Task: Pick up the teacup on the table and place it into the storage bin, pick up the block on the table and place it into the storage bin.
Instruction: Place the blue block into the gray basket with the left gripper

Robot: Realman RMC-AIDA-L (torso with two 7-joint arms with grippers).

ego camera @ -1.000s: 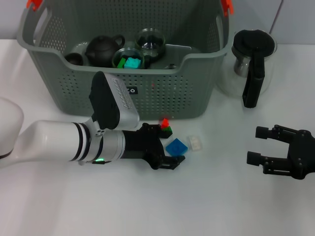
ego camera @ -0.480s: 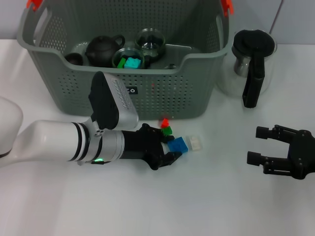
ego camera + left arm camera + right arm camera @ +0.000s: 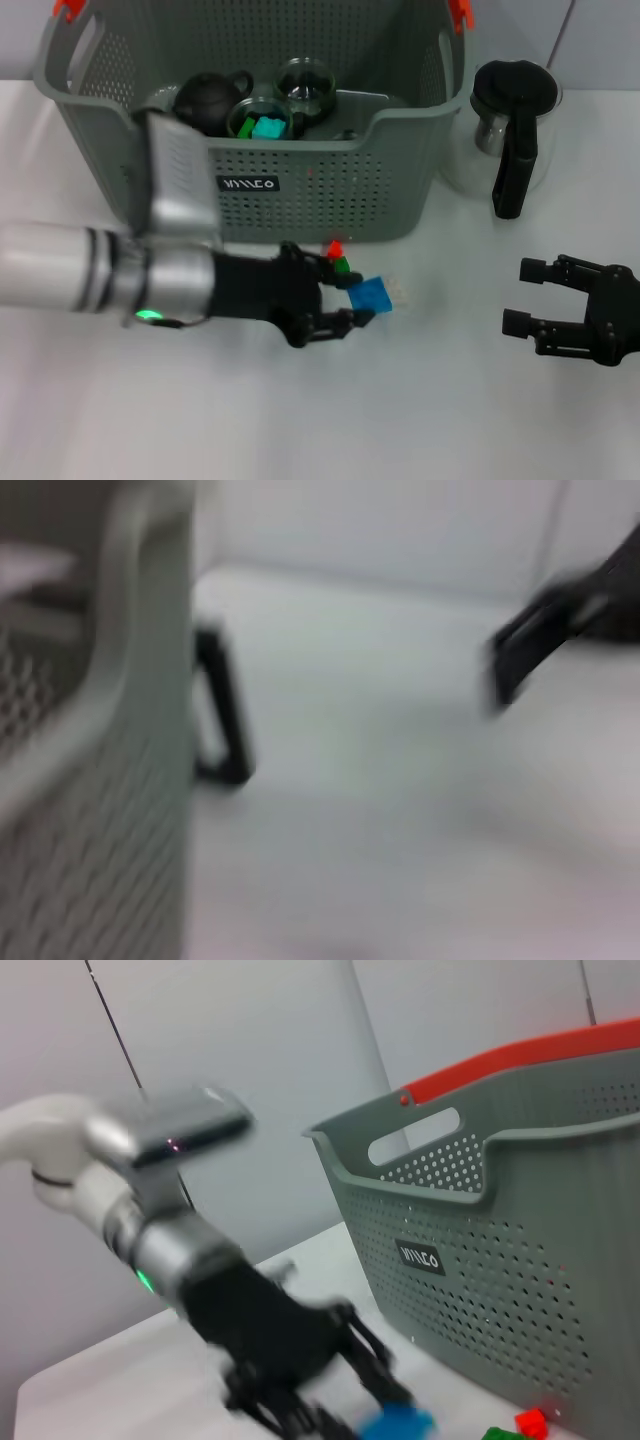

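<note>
left gripper (image 3: pixel 345 300) sits low over the white table (image 3: pixel 420 420) just in front of the grey storage bin (image 3: pixel 330 190), fingers pinching the blue block (image 3: pixel 371 295), which is tilted. red and green small blocks (image 3: pixel 338 256) lie beside it by the bin wall. inside the bin: a dark teapot (image 3: pixel 208 100), glass cups (image 3: pixel 306 85). right gripper (image 3: pixel 545 300) rests apart, fingers spread, near the glass kettle (image 3: pixel 512 125).
</note>
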